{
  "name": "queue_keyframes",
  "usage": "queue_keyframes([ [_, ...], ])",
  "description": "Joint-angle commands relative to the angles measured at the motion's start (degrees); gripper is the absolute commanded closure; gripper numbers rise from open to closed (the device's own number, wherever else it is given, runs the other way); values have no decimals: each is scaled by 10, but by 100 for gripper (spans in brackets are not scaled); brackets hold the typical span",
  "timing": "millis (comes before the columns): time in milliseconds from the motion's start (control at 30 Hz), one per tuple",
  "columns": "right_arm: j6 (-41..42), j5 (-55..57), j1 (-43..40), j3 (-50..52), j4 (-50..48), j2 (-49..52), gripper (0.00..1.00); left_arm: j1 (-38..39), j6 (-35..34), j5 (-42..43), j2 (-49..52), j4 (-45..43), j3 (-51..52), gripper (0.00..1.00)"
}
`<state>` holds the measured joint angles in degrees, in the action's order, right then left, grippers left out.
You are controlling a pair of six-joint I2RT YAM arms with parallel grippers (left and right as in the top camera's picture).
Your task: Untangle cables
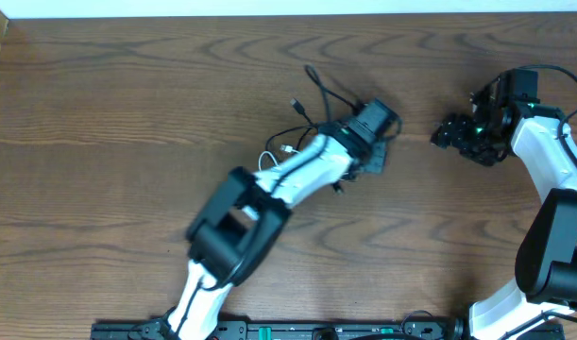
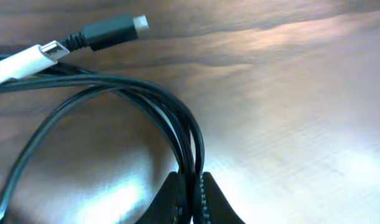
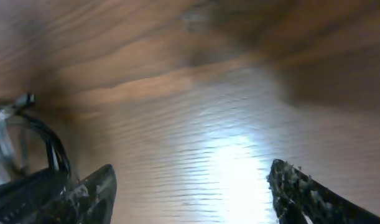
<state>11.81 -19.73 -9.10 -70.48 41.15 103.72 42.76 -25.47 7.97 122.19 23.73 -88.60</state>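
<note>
Two thin cables lie tangled at the middle of the table: a black cable [image 1: 318, 93] and a white cable [image 1: 272, 153]. In the left wrist view the black cable [image 2: 146, 99] loops forward in several strands. Its dark plug [image 2: 112, 30] lies beside the white cable's plug [image 2: 29, 61]. My left gripper [image 2: 193, 190] is shut on the black strands, which run between its fingertips. My left wrist [image 1: 368, 127] hovers over the tangle. My right gripper [image 3: 191, 171] is open over bare wood to the right of the tangle, and it shows as a dark gripper [image 1: 455, 132] from overhead. A thin black cord [image 3: 53, 146] shows at its far left.
The wooden table [image 1: 127, 113] stretches wide to the left and front. The right arm [image 1: 552, 161] stands along the right edge. Both arm bases [image 1: 269, 331] sit at the front edge.
</note>
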Motion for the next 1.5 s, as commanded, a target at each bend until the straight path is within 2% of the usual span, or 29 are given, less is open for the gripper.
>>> queue_keyframes([
  [0, -90, -173, -2, 1, -5, 3, 27, -54, 3, 209, -101, 14, -3, 93],
  [133, -115, -279, -2, 1, -6, -8, 28, -118, 3, 361, -153, 12, -3, 93],
  [300, -119, -437, -2, 1, -42, -30, 28, -191, -9, 502, -170, 11, -3, 93],
  [467, -118, -531, 15, 1, -102, -45, 30, -231, -29, 551, -169, 9, -2, 93],
  [633, -83, -532, 65, 1, -160, -47, 34, -234, -40, 555, -169, 4, -2, 92],
  [700, -48, -505, 87, 1, -183, -47, 37, -234, -60, 555, -169, -8, -2, 93],
  [933, 187, -270, 151, 1, -182, -45, 40, -235, -122, 555, -169, -88, -2, 93],
  [1067, 213, -215, 178, 1, -180, -37, 40, -235, -132, 555, -169, -108, -2, 93],
  [1200, 219, -130, 200, 1, -176, -33, 45, -235, -132, 555, -169, -108, -2, 93],
  [1333, 230, -11, 212, 1, -175, -33, 57, -235, -132, 555, -169, -108, -2, 93],
  [1467, 235, 90, 214, 1, -173, -33, 73, -235, -132, 555, -169, -108, -2, 92],
])
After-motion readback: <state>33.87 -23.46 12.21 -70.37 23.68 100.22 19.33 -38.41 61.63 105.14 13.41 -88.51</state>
